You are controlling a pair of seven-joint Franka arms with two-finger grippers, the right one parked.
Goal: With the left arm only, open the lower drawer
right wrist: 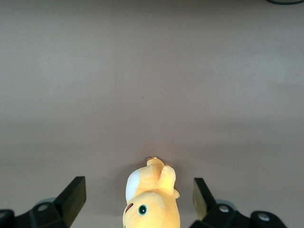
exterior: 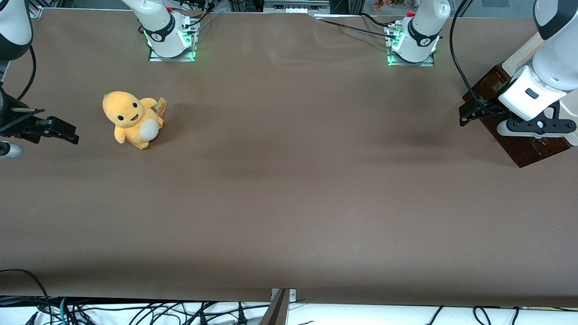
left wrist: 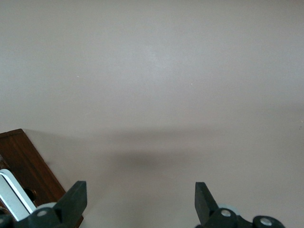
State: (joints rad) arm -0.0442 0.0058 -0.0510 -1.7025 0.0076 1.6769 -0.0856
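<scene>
Left arm: hangs over the working arm's end of the brown table, its white wrist block above a dark-brown wooden cabinet.
Gripper: black, poking out from the wrist toward the table's middle, just past the cabinet's edge; the wrist view shows its two fingers spread wide with only bare tabletop between them, holding nothing.
Lower drawer: part of the cabinet beneath and just beside the gripper; in the wrist view a strip of dark wood and a pale bar, seemingly a handle, sit right next to one finger. Whether that bar belongs to the lower drawer cannot be told, and the drawer front is hidden under the arm in the front view.
Step in hand: approach, judging by the empty, open jaws; no sign the drawer is out.
Next move calls for: swinging the gripper back toward the cabinet front, lowering to the lower handle, straddling it, closing, then pulling straight outward.
Bystander: an orange plush toy sits well away from the gripper, toward the parked arm's end.
</scene>
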